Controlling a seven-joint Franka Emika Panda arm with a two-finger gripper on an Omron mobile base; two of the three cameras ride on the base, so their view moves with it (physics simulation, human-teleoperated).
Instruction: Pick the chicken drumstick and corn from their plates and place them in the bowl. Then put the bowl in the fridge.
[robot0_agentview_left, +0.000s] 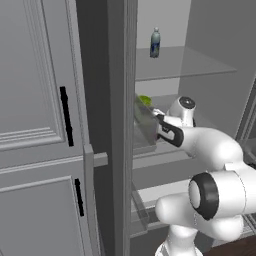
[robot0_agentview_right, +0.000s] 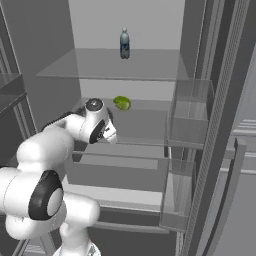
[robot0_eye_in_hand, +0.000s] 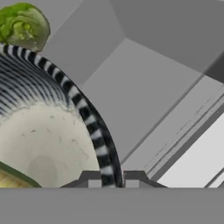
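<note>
Facing the fridge (robot0_agentview_left: 35, 100), its doors standing open onto a grey inside, with black bar handles (robot0_agentview_left: 65, 116) down the closed panelled cabinet to its left. Reaching into that opening with the white arm (robot0_agentview_left: 210, 145), coming up from the lower right of the left base view and stretching forward at middle-shelf height. Passing under the upper clear shelf (robot0_agentview_right: 115, 65) and over the lower drawers. Showing clear door bins (robot0_agentview_right: 190, 112) on the open door at the right of the right base view.

Holding the bowl (robot0_eye_in_hand: 83, 113) inside the fridge, over the middle shelf, its dark rim curving through the hand view and its paler inside lying to the left. Not showing whether it is resting on the shelf or hanging just above it.

Sitting near the bowl, towards the back of that same shelf, a green leafy lump (robot0_agentview_right: 121, 103). Standing upright on the upper shelf, well apart from the arm, a small bottle (robot0_agentview_right: 124, 43) with a dark label.

Lying inside the bowl, the corn (robot0_eye_in_hand: 8, 179), just a yellow-green sliver at the lower left of the hand view.

Pinching the bowl's rim with the gripper (robot0_eye_in_hand: 107, 177), one dark fingertip on either side, clamped tight.
</note>
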